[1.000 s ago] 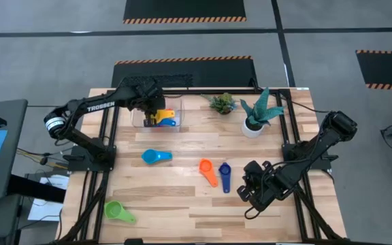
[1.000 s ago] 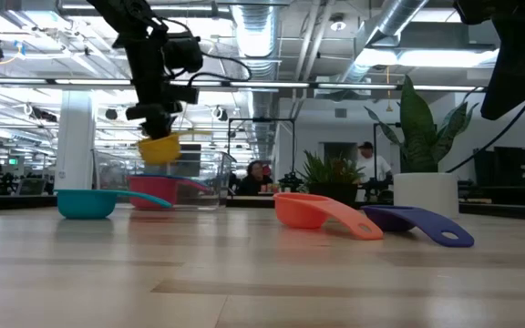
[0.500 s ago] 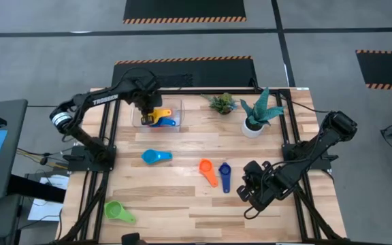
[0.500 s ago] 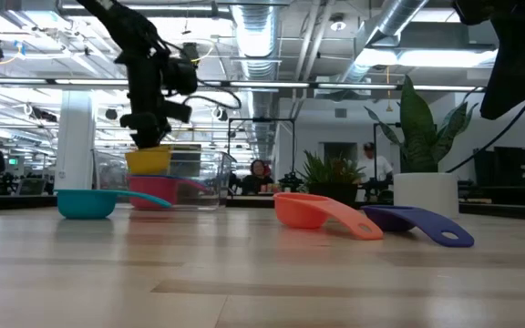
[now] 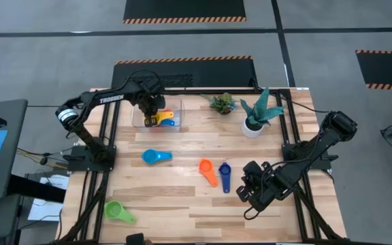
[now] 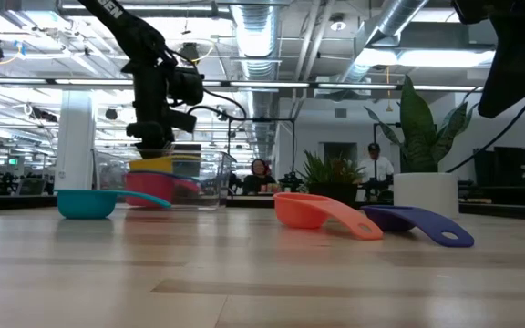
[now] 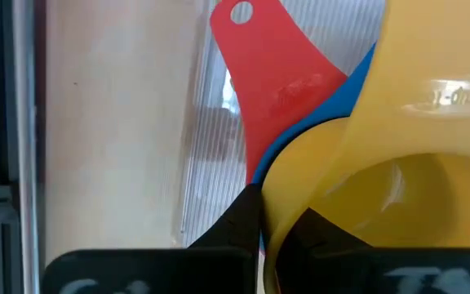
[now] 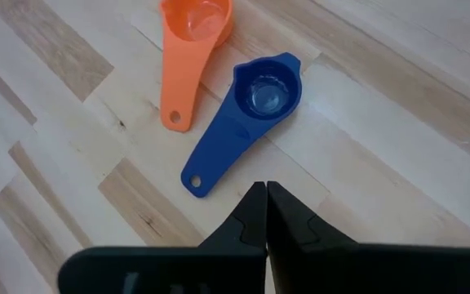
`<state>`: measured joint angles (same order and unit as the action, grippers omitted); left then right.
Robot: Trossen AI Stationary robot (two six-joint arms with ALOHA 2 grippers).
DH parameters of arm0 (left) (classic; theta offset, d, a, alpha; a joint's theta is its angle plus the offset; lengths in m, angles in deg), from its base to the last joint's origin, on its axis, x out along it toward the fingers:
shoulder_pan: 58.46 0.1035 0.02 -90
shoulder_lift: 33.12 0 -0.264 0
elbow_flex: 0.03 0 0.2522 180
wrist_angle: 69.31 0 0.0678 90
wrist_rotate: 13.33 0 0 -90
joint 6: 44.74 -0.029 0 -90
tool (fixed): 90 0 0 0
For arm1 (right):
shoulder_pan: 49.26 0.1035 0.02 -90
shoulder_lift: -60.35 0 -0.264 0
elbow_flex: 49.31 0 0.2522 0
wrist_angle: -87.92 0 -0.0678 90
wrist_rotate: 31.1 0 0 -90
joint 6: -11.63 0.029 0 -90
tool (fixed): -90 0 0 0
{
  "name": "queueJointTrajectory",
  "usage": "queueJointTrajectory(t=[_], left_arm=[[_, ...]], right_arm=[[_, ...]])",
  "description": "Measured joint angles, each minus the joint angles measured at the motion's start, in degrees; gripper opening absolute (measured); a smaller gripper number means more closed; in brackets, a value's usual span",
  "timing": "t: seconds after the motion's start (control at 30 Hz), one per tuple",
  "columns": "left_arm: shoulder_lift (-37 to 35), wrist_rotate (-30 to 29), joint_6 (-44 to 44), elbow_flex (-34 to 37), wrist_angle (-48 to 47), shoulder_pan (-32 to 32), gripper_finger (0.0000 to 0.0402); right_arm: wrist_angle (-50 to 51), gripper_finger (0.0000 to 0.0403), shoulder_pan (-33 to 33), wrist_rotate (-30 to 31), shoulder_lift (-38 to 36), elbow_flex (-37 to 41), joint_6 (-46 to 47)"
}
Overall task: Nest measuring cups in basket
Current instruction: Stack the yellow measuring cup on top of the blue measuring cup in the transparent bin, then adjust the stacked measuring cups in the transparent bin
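Observation:
The clear basket (image 5: 176,109) stands at the table's far left and holds a red cup (image 7: 261,77) and a blue cup (image 7: 351,91). My left gripper (image 5: 153,116) reaches down into the basket, shut on the yellow cup (image 6: 152,165), which sits just on top of the red cup (image 6: 148,189). On the table lie a light blue cup (image 5: 156,156), an orange cup (image 5: 207,170), a dark blue cup (image 5: 224,176) and a green cup (image 5: 119,211). My right gripper (image 5: 252,193) hangs shut and empty at the near right, with the dark blue cup (image 8: 251,110) ahead of it. My left gripper pinches the yellow cup's bowl wall at its rim (image 7: 274,196), one finger (image 7: 237,222) outside the bowl and one (image 7: 321,229) inside. The fingers come from above, pointing steeply down. The cup hangs mouth up inside the basket, over the red and blue cups.
Two potted plants (image 5: 222,103) (image 5: 256,114) stand at the far edge, right of the basket. Bare wood lies between the basket and the loose cups. People show in the room beyond the table in the low view.
My left gripper has gone down into the basket with the yellow cup, turning a little as it sank. The cup hung clear above the red cup and now sits low, right on top of it. The right arm has kept still.

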<state>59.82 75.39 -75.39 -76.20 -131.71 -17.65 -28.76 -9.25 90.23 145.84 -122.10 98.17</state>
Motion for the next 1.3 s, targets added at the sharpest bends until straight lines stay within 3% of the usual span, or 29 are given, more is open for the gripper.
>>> queueJointTrajectory(t=[0.3, 0.47, 0.6, 0.8, 0.97, 1.17, 1.3], left_arm=[[0.0, 0.1, -0.1, -2.8, -1.1, -1.4, 0.0065], [0.0, -0.9, 0.0, -7.7, -7.0, -1.4, 0.0099], [0.0, 2.7, -0.5, -12.2, -11.8, -1.7, 0.0111], [0.1, 4.3, -4.8, -13.0, -9.8, -3.8, 0.0076], [3.3, -3.7, -3.7, -13.0, -0.8, -4.6, 0.0009], [9.6, -2.2, -2.5, -12.9, -2.7, -3.8, 0.0001], [12.7, -6.3, -0.5, -12.9, -2.0, -3.7, 0.0]], right_arm=[[0.1, 0.002, 0.0, 0.0, 0.0, 0.0, -0.2], [0.1, 0.0016, 0.0, 0.0, 0.0, 0.0, -2.2], [0.1, 0.0019, 0.0, 0.0, 0.0, 0.0, -3.0], [0.1, 0.002, 0.0, 0.1, 0.0, 0.0, -3.0], [0.1, 0.0017, 0.0, 0.1, 0.0, 0.0, -2.8], [-0.5, 0.0021, 0.1, 0.0, 0.0, 0.0, -2.5], [-0.5, 0.002, 0.1, 0.0, 0.0, 0.0, -2.5]])
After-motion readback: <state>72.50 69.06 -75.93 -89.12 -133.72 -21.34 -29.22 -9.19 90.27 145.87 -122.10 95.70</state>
